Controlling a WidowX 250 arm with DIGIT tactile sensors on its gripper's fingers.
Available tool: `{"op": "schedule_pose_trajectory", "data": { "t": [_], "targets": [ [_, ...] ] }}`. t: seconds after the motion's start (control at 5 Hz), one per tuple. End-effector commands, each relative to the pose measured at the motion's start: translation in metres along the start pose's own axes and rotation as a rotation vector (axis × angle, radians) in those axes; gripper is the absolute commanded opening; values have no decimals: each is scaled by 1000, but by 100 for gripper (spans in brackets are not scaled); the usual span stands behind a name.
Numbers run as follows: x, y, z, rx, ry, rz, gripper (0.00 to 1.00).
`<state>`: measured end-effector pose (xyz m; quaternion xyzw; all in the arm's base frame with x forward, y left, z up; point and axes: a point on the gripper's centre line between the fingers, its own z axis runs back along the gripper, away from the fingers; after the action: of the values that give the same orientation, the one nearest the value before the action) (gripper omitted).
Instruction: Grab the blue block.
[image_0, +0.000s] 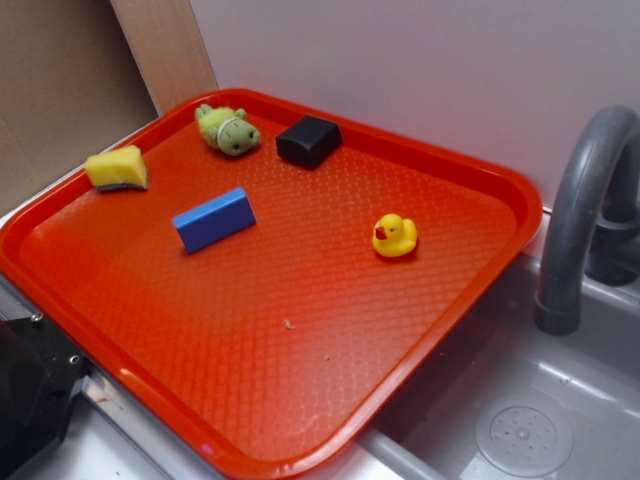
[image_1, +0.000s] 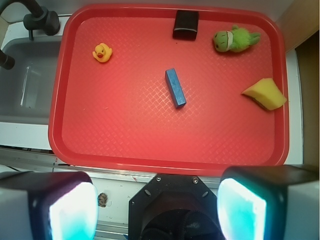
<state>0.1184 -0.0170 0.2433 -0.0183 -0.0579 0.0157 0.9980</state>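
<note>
The blue block (image_0: 214, 219) stands on its long narrow edge on the red tray (image_0: 300, 400), left of its middle; in the wrist view the blue block (image_1: 175, 87) sits near the tray's centre, long axis running roughly up and down the frame. My gripper (image_1: 157, 210) is open and empty, high above the tray's near edge, well short of the block. Its two fingers (image_1: 72, 210) frame the bottom corners of the wrist view. The gripper does not show in the exterior view.
On the tray (image_1: 165, 155): a yellow rubber duck (image_0: 394, 236), a black squarish block (image_0: 308, 141), a green plush toy (image_0: 228, 129) and a yellow sponge wedge (image_0: 117, 168). A grey sink (image_0: 520, 400) with a faucet (image_0: 580, 210) lies right of the tray. The robot base (image_0: 30, 400) stands at the lower left.
</note>
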Motion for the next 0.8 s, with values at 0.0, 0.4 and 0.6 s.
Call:
{"op": "schedule_pose_trajectory", "data": {
  "t": [0.0, 0.4, 0.6],
  "targets": [
    [0, 0, 0, 0, 0, 0, 100],
    [41, 7, -16, 59, -4, -115, 100],
    [53, 17, -28, 80, -17, -185, 100]
  ]
}}
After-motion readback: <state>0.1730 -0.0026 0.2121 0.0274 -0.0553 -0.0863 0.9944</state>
